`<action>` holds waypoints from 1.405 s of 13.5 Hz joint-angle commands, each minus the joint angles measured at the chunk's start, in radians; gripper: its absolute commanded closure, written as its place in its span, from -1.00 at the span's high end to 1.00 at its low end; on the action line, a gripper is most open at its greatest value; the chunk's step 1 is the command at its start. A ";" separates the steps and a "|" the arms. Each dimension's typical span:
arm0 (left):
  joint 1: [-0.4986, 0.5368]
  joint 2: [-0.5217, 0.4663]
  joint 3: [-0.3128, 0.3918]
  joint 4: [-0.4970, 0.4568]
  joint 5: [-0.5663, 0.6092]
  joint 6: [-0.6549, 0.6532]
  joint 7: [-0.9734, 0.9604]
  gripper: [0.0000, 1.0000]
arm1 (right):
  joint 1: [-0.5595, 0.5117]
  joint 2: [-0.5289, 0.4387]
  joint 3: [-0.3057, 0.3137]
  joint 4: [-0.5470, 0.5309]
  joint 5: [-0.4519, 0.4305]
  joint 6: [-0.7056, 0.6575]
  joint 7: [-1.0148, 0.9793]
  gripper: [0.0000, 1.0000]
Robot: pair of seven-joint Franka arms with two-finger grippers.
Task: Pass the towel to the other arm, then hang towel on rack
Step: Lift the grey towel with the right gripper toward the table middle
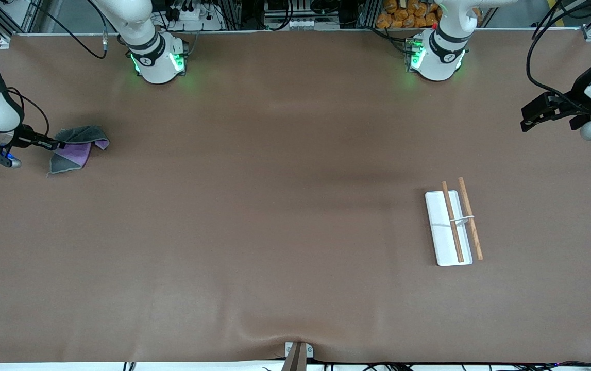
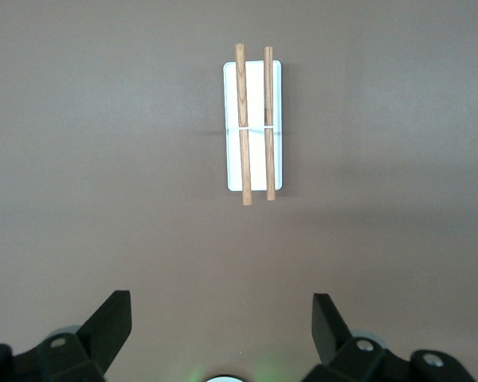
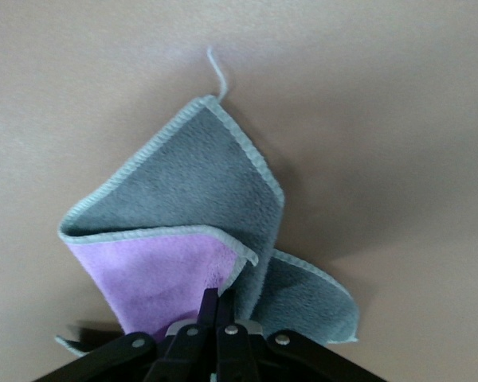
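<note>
The towel [image 1: 76,149], dark grey with a purple face, lies crumpled at the right arm's end of the table. My right gripper [image 1: 57,146] is shut on its edge; in the right wrist view the fingers [image 3: 220,306] pinch the fold where the purple and grey faces of the towel [image 3: 183,215] meet. The rack [image 1: 452,221], a white base plate with two wooden rods and a white crosspiece, sits toward the left arm's end. My left gripper [image 1: 528,119] is open and empty, up in the air at the left arm's end; its wrist view shows the rack [image 2: 253,123] farther off.
The brown table [image 1: 274,206] carries only the towel and the rack. Both arm bases [image 1: 157,56] stand along the table's edge farthest from the front camera. A small clamp [image 1: 298,353] sits at the edge nearest that camera.
</note>
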State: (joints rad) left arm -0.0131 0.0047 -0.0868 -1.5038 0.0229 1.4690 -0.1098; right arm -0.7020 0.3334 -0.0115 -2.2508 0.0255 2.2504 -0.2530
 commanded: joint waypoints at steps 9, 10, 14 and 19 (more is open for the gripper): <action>0.009 -0.011 -0.002 0.001 -0.009 -0.004 0.012 1.00 | 0.321 -0.126 0.021 0.315 0.138 -0.681 0.375 -1.00; 0.009 -0.011 -0.002 0.002 -0.009 -0.004 0.010 1.00 | 0.361 -0.134 0.019 0.344 0.186 -0.713 0.438 -1.00; 0.009 -0.011 -0.002 -0.001 -0.009 -0.004 0.010 1.00 | 0.542 -0.137 0.019 0.428 0.339 -0.764 0.745 -1.00; 0.009 -0.012 -0.002 -0.001 -0.009 -0.004 0.010 1.00 | 0.777 -0.128 0.019 0.533 0.545 -0.700 1.128 -1.00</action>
State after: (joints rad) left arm -0.0115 0.0046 -0.0867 -1.5035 0.0228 1.4690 -0.1098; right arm -0.0161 0.1953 0.0218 -1.7795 0.5183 1.5280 0.7256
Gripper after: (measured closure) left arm 0.000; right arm 0.987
